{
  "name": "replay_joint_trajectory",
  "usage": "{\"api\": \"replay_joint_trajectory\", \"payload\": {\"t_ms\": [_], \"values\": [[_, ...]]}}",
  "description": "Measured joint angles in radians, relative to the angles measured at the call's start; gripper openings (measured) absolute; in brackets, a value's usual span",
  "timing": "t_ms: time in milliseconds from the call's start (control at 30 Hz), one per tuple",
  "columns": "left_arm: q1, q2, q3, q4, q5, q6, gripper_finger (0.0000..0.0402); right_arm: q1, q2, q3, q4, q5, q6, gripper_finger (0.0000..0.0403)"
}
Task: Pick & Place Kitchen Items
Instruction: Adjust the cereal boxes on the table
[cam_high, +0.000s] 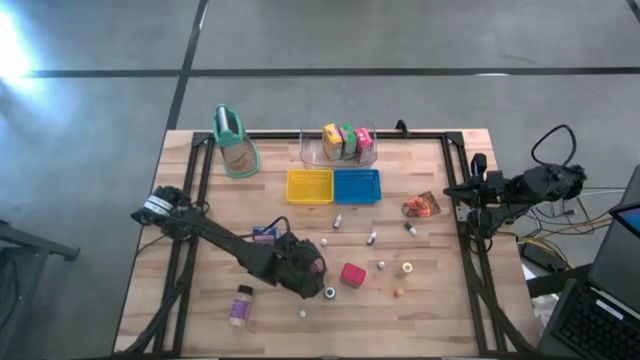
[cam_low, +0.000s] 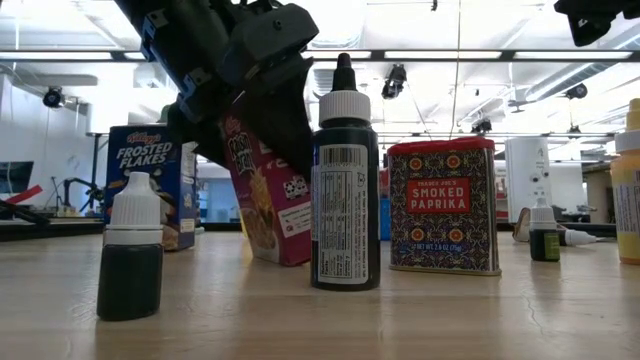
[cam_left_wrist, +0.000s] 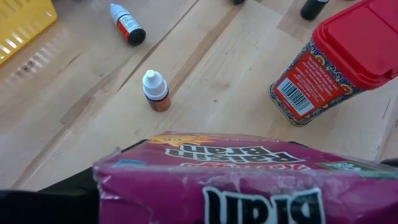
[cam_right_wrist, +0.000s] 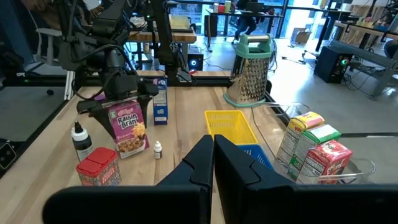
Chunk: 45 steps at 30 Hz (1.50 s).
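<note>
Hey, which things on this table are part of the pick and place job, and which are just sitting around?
Part of the job:
- Raisin Bran box, between the left hand's fingers
- Frosted Flakes box
- paprika tin
- cartons in the clear bin

Just lying about:
- grater
- yellow tray
- blue tray

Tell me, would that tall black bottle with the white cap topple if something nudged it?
Probably. The black bottle stands upright on the table, tall and narrow with a small base, so a push near its cap would likely tip it. Being round, it might then roll. It stands close by the paprika tin, which could stop it.
</note>
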Motion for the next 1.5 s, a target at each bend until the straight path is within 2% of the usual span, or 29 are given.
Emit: {"api": "replay_joint_trajectory", "payload": {"t_ms": [167, 500, 767, 1067, 1333, 1500], "values": [[0.0, 0.0, 0.002, 0.0, 0.002, 0.005, 0.0351, 0.0, 0.0, 0.0, 0.0, 0.0, 0.0, 0.0008], [0.005, 0.0, 0.006, -0.002, 0.005, 0.014, 0.0356, 0.0, 0.0, 0.0, 0.0, 0.0, 0.0, 0.0008], [0.007, 0.0, 0.008, -0.012, 0.029, 0.012, 0.0395, 0.0, 0.0, 0.0, 0.0, 0.0, 0.0, 0.0008], [0.014, -0.011, 0.009, -0.02, 0.052, 0.005, 0.0398, 0.0, 0.0, 0.0, 0.0, 0.0, 0.0, 0.0008], [0.031, -0.026, 0.083, -0.145, 0.075, 0.017, 0.0399, 0.0, 0.0, 0.0, 0.0, 0.0, 0.0, 0.0008], [0.037, -0.027, 0.092, -0.162, 0.081, 0.021, 0.04, 0.0, 0.0, 0.0, 0.0, 0.0, 0.0, 0.0008]]}}
